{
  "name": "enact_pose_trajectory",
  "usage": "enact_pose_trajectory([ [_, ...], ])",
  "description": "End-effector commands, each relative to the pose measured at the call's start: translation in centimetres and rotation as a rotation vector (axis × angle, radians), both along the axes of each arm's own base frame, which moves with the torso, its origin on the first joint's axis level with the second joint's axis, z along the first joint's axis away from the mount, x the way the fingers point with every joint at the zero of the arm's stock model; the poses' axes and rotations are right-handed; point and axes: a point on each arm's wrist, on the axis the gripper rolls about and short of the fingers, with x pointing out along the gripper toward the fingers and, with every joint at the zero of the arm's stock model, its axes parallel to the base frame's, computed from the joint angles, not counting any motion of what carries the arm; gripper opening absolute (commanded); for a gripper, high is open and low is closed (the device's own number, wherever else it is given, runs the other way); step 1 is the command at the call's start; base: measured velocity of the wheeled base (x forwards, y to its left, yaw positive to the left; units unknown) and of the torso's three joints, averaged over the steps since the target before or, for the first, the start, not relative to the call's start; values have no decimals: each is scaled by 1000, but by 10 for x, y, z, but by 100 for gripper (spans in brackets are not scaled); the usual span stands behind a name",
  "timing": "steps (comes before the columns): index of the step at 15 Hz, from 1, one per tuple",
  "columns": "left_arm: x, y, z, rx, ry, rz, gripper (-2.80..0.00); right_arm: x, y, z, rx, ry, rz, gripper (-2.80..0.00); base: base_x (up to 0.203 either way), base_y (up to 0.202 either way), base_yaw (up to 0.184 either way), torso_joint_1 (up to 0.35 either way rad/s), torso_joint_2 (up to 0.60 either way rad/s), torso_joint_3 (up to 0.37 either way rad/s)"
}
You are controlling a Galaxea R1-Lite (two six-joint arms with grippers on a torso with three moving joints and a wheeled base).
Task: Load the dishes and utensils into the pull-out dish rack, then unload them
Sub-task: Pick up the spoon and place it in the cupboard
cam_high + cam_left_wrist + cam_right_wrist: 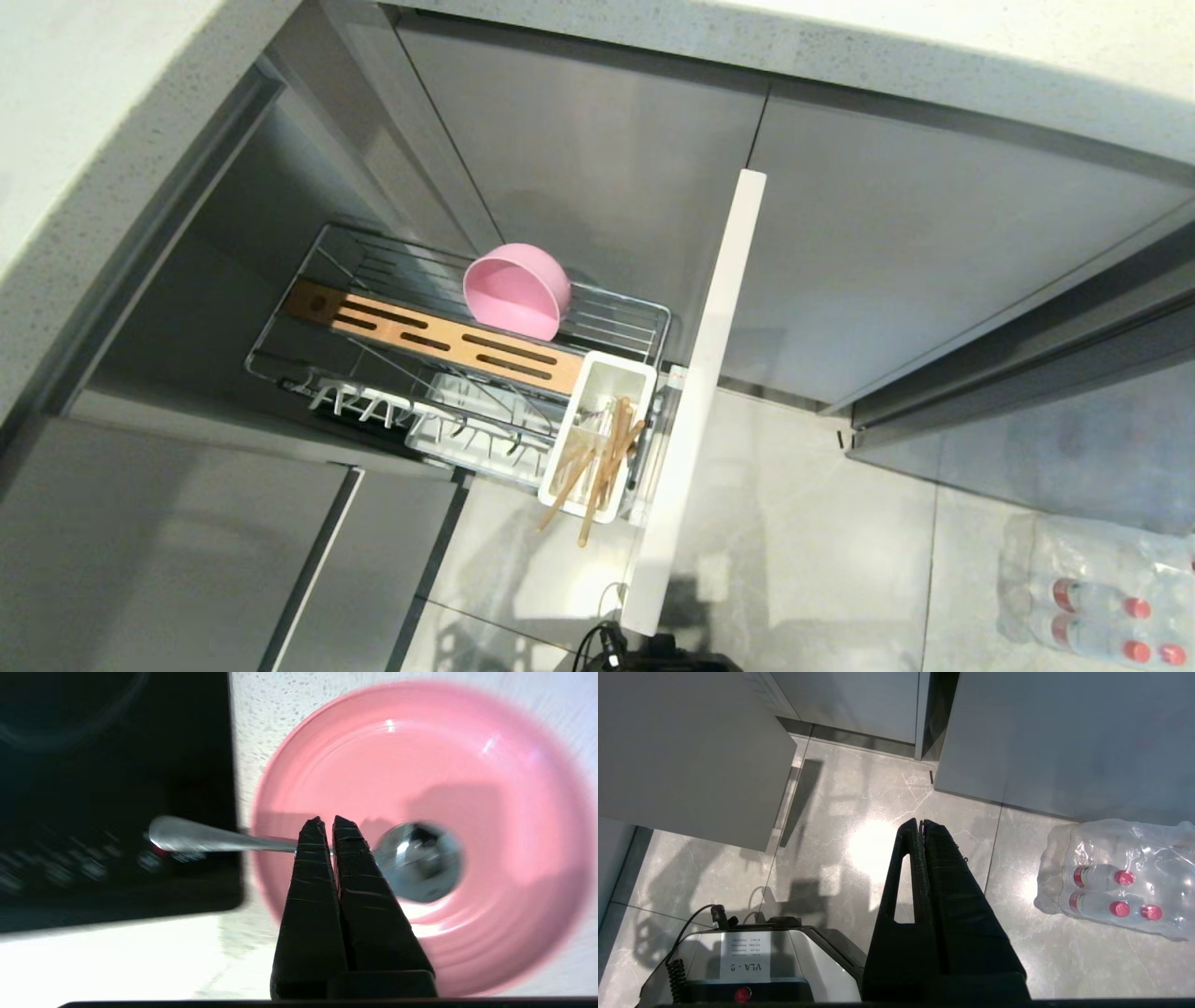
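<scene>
The pull-out dish rack (299, 378) stands drawn out of the grey cabinet. A pink bowl (516, 290) lies tilted on its wire shelf behind the slotted wooden strip (439, 343). Wooden chopsticks (602, 471) stick out of the white utensil cup (602, 378) by the pale front panel (709, 373). In the left wrist view my left gripper (327, 820) is shut above the thin handle of the silver spoon (418, 861). The spoon lies in the flat pink plate (490, 765) on a speckled white counter. My right gripper (920, 822) hangs shut and empty over the floor.
A black cooktop (112, 788) lies beside the pink plate on the counter. A shrink-wrapped pack of water bottles (1102, 597) sits on the tiled floor at the right. The robot base (752, 961) is below the right gripper.
</scene>
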Motion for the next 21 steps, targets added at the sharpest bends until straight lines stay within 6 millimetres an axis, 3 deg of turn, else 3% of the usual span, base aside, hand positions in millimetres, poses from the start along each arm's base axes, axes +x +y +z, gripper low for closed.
enact_pose_trajectory([
  [1, 0, -1, 1, -88, -119, 39, -280, 0, 0, 0, 0, -1, 1, -280, 0, 0, 0, 0, 0, 0],
  [6, -4, 2, -5, -237, -257, 178, -280, 0, 0, 0, 1, 0, 0, -280, 0, 0, 0, 0, 0, 0],
  [10, -4, 11, -23, -369, -341, 294, -280, 0, 0, 0, 1, -1, 1, -280, 0, 0, 0, 0, 0, 0],
  [14, 1, 20, -25, -464, -403, 259, -280, 0, 0, 0, 0, 1, 0, -280, 0, 0, 0, 0, 0, 0],
  [17, 6, 25, -29, -543, -412, 136, -280, 0, 0, 0, 0, 0, 0, -280, 0, 0, 0, 0, 0, 0],
  [18, 8, 28, -30, -552, -414, 119, 0, 0, 0, 0, 0, 0, 0, -280, 0, 0, 0, 0, 0, 0],
  [21, 11, 34, -33, -528, -430, 99, 0, 0, 0, 0, 0, -1, 1, -280, 0, 0, 0, 0, 0, 0],
])
